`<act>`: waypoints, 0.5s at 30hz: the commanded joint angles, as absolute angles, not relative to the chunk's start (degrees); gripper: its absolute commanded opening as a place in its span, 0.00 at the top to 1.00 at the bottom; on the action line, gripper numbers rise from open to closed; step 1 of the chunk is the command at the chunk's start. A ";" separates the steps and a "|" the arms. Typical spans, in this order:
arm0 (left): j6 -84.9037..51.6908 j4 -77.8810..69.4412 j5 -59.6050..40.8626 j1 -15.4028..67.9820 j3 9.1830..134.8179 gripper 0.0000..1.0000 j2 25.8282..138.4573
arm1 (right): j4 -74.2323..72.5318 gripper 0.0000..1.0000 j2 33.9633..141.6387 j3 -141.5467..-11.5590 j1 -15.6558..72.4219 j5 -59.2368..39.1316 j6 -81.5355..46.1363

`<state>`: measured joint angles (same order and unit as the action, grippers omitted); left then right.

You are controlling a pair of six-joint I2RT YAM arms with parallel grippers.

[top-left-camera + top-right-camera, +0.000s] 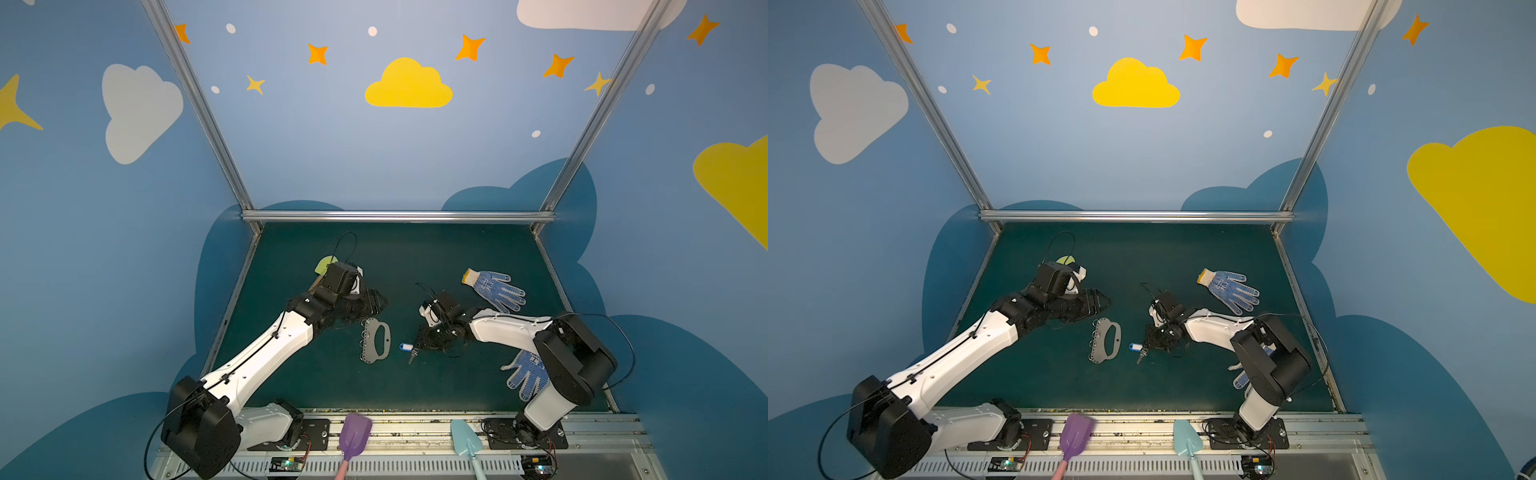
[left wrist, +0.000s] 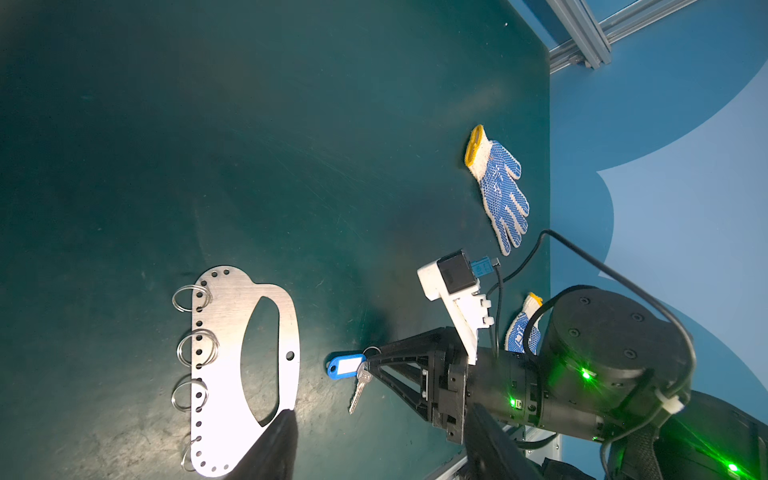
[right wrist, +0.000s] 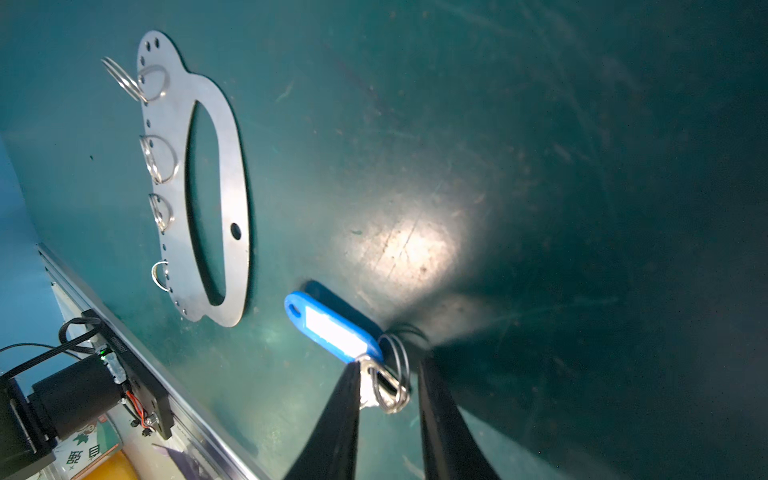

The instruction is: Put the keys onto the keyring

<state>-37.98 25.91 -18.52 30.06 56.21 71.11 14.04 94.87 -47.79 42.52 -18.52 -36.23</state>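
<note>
1. right gripper (image 3: 390,368): tips down at the mat (image 1: 415,257), jaws a narrow gap apart, 1 finger (image 3: 345,399) on each side of the split ring of the keys (image 3: 332,328). 1 finger touches the ring. Whether the pair clamps it cannot be told.
2. keys: at the right gripper's tips. The blue tag (image 2: 345,366) sticks out ahead of the tips, toward the keyring. 1 silver key (image 2: 358,392) trails off to one side of them. Resting on the mat or lifted clear: cannot be told.
3. keyring (image 2: 222,374): flat on the mat, ahead of the right gripper, near the tag but apart from it. 4 rings (image 2: 198,348) sit on the edge away from that gripper.
4. left gripper (image 1: 376,305): jaws wide apart, empty, just beyond the keyring's far end. In its wrist view 1 fingertip (image 2: 282,432) overlaps the plate's edge; contact unclear.
5. 2 dotted gloves: 1 (image 1: 496,290) behind the right gripper, past its wrist; 1 (image 1: 525,374) partly under that arm.
6. 2 shovels, purple (image 1: 354,434) and pale blue (image 1: 465,438): on the front rail (image 1: 415,428), well behind both grippers.
</note>
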 commanded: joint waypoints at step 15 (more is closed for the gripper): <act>-38.14 24.88 -17.89 29.04 56.28 0.28 69.47 | 23.95 0.32 83.12 -53.00 43.06 -10.00 -31.10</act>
<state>-38.26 25.47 -18.50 29.50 56.23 70.94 20.58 86.46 -52.60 42.72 -14.68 -35.81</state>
